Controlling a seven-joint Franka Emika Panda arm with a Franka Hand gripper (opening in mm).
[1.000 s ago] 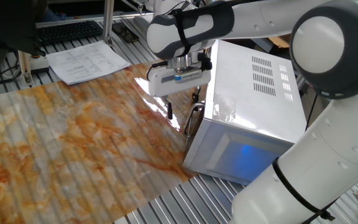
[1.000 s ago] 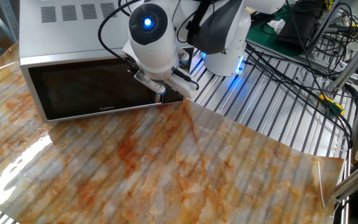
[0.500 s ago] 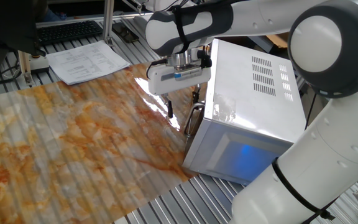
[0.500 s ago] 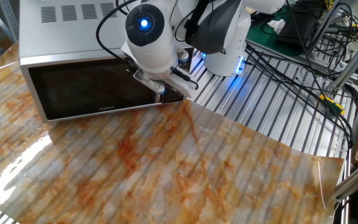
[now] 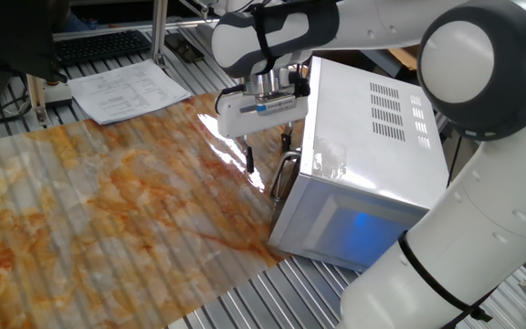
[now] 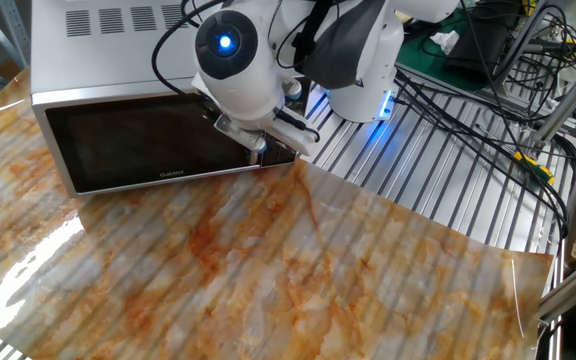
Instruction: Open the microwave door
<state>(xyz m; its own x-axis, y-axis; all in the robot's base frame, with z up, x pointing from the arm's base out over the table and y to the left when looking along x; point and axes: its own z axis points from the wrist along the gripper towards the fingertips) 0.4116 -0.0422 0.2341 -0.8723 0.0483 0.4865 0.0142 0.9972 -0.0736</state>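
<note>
White microwave's dark-windowed front door (image 6: pixel 153 145) looks shut. Pincer (image 5: pixel 268 155) spread, straddling the curved silver bar handle (image 5: pixel 283 174). Best to clamp squarely, then pull along the hinge arc.

The worktop (image 5: pixel 199 306) is a metal frame of parallel silver slats. A ribbed sheet (image 5: pixel 89 219) with an orange and grey marbled pattern lies across most of it, its glossy surface catching light. The white microwave (image 5: pixel 373 155) stands at the sheet's edge, its door facing the marbled area. Beyond the sheet's far corner, printed papers (image 5: pixel 126 90) lie near a dark keyboard (image 5: pixel 99 44).
</note>
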